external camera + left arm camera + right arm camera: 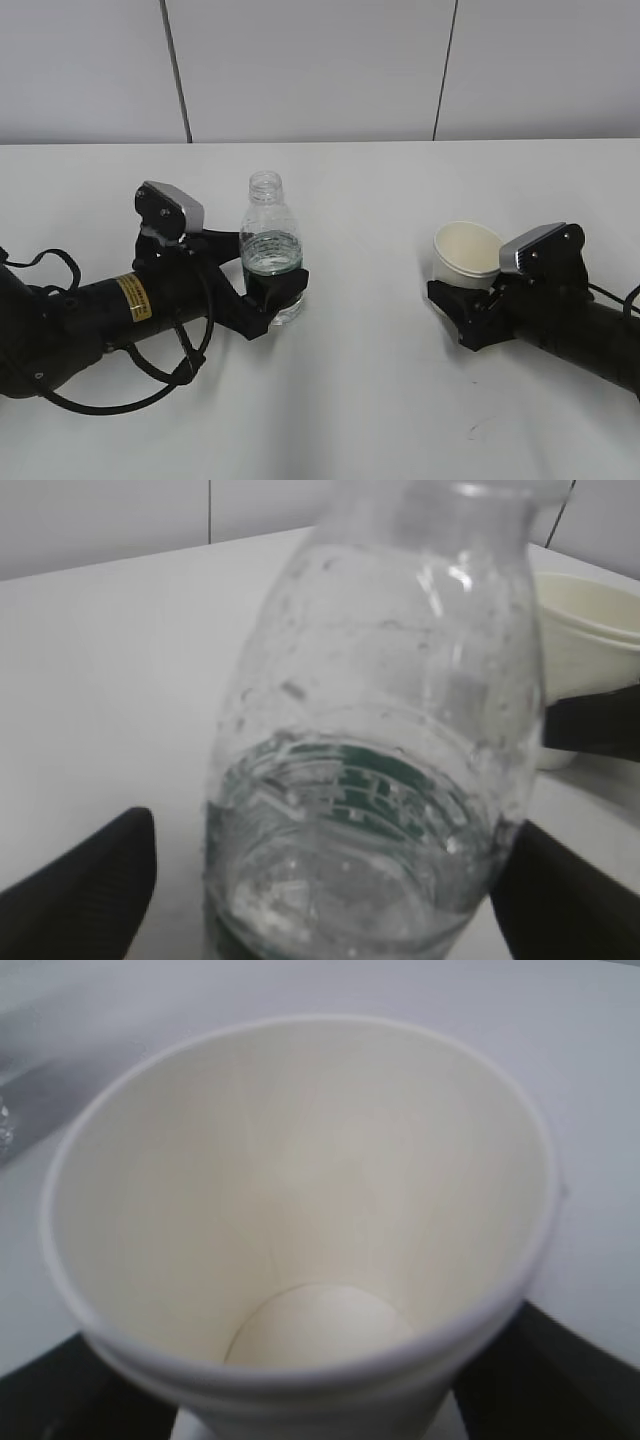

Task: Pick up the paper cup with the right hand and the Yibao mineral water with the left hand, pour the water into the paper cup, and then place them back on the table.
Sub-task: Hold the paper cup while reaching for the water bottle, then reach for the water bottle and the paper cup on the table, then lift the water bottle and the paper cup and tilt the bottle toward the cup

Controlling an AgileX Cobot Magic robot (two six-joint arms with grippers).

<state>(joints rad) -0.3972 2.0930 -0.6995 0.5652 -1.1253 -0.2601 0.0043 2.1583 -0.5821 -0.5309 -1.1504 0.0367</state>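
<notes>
The Yibao mineral water bottle [271,255] stands upright on the white table [380,400], uncapped, with a little water in it. My left gripper [278,298] is open around its lower part. In the left wrist view the bottle [380,740] fills the frame; one finger [560,900] touches it and the other finger [90,880] stands apart from it. My right gripper [462,302] is shut on the paper cup [466,252], which tilts towards the camera. The cup [300,1190] is empty in the right wrist view, with dark fingers [575,1370] on both sides of its base.
A grey panelled wall [320,70] runs behind the table's far edge. The cup [590,640] shows to the right behind the bottle in the left wrist view. A few small dark scuffs [478,428] mark the table in front of the right arm.
</notes>
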